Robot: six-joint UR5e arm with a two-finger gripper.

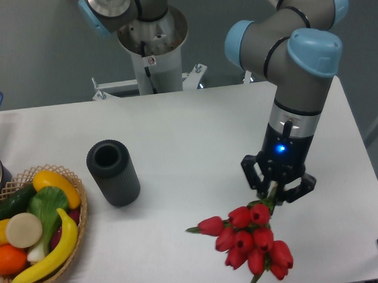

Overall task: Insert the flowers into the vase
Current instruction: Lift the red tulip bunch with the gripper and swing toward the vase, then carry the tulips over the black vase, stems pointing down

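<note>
Gripper clamped on the stems of the flowers, buds hanging toward the near edge at right. Vase upright, mouth open, well apart to the left and slightly farther back, beside a fruit basket.

**Surfaces and finishes**

The vase is looking matt black and finely ribbed. The basket at lower left is showing rough woven wicker. The table is appearing smooth, matt white. The flowers are showing a soft sheen. The arm is wearing smooth grey and glossy blue shells.
</note>
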